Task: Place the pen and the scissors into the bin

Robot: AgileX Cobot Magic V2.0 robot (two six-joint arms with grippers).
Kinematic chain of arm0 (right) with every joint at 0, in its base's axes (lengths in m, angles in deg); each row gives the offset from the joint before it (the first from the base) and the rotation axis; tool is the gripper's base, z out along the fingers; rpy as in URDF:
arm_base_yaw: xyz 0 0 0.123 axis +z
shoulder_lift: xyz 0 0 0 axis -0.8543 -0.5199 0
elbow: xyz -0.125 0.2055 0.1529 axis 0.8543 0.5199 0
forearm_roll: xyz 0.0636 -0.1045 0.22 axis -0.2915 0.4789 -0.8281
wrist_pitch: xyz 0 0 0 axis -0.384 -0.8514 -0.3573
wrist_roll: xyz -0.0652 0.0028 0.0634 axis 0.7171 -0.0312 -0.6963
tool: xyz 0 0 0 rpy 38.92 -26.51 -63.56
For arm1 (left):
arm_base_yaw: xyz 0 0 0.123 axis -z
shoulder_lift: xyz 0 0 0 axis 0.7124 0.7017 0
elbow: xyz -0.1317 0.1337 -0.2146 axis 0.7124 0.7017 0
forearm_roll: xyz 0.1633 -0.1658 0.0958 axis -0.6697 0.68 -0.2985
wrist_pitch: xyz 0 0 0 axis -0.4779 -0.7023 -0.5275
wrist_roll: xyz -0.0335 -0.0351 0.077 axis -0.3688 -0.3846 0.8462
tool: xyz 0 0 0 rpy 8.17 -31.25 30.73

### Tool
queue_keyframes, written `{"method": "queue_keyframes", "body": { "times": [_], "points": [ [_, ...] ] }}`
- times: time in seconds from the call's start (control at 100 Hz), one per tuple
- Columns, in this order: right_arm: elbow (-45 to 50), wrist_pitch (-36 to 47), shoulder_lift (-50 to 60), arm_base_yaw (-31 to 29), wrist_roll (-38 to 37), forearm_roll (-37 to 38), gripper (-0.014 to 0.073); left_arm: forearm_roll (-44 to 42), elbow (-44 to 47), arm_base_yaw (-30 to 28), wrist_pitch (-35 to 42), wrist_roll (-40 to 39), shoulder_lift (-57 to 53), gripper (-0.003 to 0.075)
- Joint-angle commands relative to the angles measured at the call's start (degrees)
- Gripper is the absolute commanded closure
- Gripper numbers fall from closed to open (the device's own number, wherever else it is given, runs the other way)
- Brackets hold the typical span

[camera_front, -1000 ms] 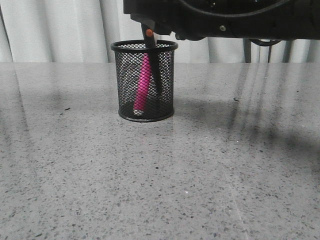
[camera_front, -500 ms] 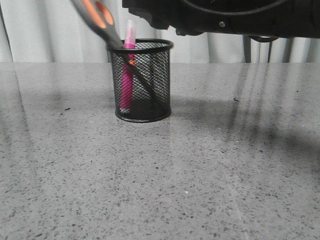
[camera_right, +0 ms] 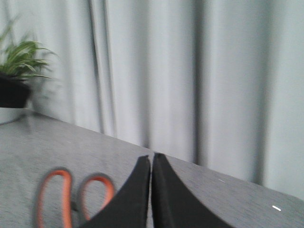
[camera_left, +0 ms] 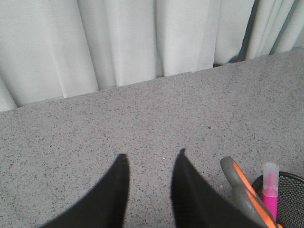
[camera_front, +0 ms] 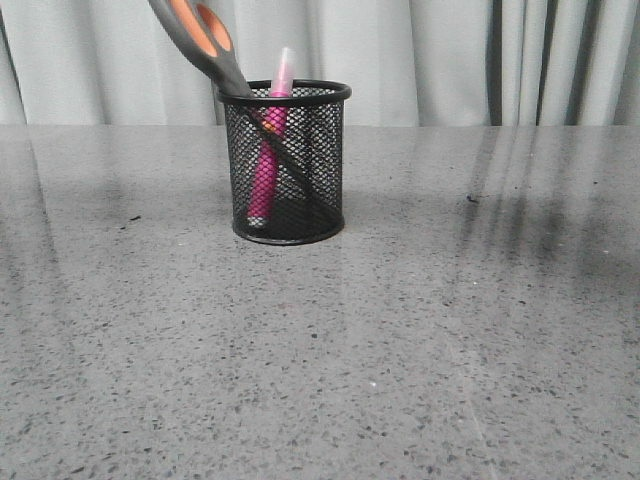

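Note:
The black wire-mesh bin (camera_front: 287, 165) stands upright on the grey table at centre left of the front view. The magenta pen (camera_front: 268, 160) stands inside it, its pale cap above the rim. The scissors (camera_front: 205, 40) lean in the bin, blades down, their orange-lined handles sticking out up and to the left. In the left wrist view the pen (camera_left: 270, 192), the scissors handle (camera_left: 242, 187) and the bin rim (camera_left: 289, 178) show beside my left gripper (camera_left: 151, 156), which is open and empty. My right gripper (camera_right: 152, 156) is shut with nothing between its fingers; the scissors handles (camera_right: 76, 197) show below it.
The speckled grey table (camera_front: 400, 340) stretches around the bin, with a pale curtain (camera_front: 450, 60) behind. A potted green plant (camera_right: 19, 61) stands at the table's far edge in the right wrist view.
The dark arm that filled the top of the front view has drawn away out of sight. The scissors, let go, now lean left in the bin; the pen's cap has tipped slightly right.

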Motion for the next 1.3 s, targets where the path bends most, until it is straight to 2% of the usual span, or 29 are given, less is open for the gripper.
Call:
{"method": "queue_keyframes", "body": {
  "times": [0.0,0.1,0.22,0.39,0.55,0.74,0.93,1.11,1.29],
  "points": [
    [-1.19,-5.17,6.64,-3.01,2.71,-0.78,0.0655,0.38,-1.82,-0.08,3.13,0.07,-2.0,0.0741],
    [-1.19,-13.33,11.99,-5.98,6.28,-0.67,0.0655,-0.12,-1.19,-0.08,4.9,0.25,-3.55,0.074],
    [-0.96,-20.46,17.91,-8.81,8.0,-0.54,0.0655,-0.55,3.49,-0.08,11.75,0.25,-8.3,0.074],
    [4.36,-21.03,25.11,-11.34,8.0,0.32,0.0655,-0.55,17.5,-0.08,24.41,0.25,-18.84,0.074],
    [13.46,-16.6,32.13,-11.87,8.0,0.32,0.0655,-0.55,30.97,-0.08,33.25,0.25,-30.71,0.074],
    [23.55,-15.46,41.0,-11.87,8.0,0.32,0.0655,-0.31,43.54,-0.08,33.51,0.25,-43.85,0.074],
    [31.45,-16.47,49.51,-11.87,8.0,0.32,0.0655,-0.22,51.31,-0.08,33.12,0.25,-54.62,0.074],
    [35.76,-17.63,55.63,-11.87,8.0,-0.65,0.0656,1.1,54.3,-0.08,32.64,0.25,-61.4,0.074],
    [36.82,-18.64,58.27,-11.87,8.0,-0.68,0.0656,1.23,54.71,-0.08,30.97,0.25,-62.72,0.074]
  ]
}}
